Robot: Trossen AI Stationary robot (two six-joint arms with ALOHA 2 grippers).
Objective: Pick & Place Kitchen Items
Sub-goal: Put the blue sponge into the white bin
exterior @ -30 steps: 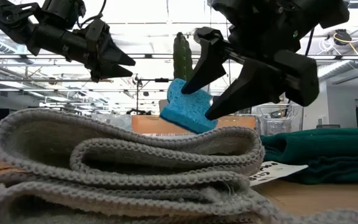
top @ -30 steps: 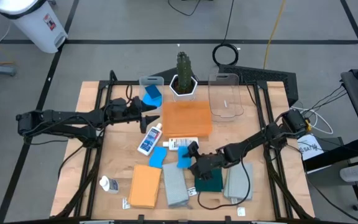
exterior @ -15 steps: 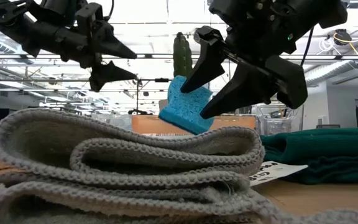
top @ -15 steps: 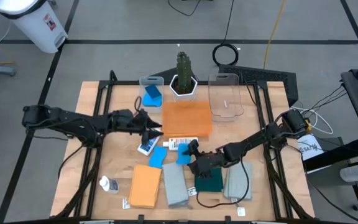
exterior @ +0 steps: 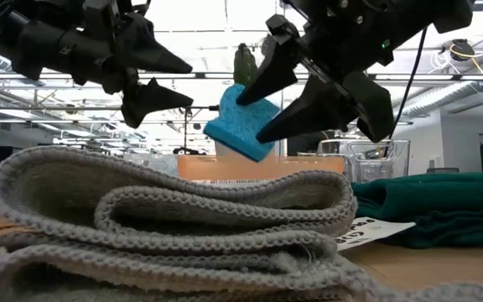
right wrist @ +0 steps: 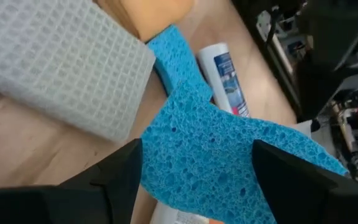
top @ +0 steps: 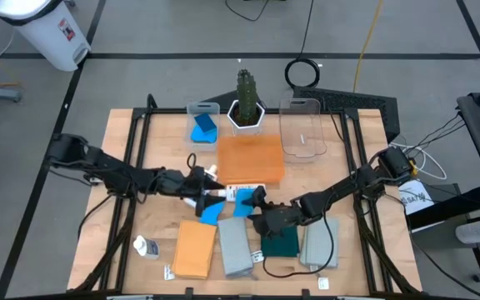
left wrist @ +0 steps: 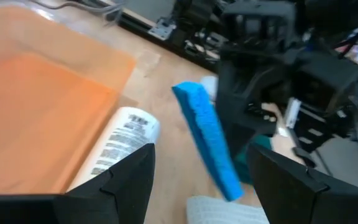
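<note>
On wooden table (warehouse ceiling behind), cloths

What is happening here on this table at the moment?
The right gripper holds a bright-blue sponge lifted above the table, near the middle. The left gripper is open and close beside it, pointing at the sponge, over a white bottle that lies next to the flat orange tray. Folded cloths in orange, grey and dark green lie along the near edge. Another sponge sits in a clear bin at the back.
</note>
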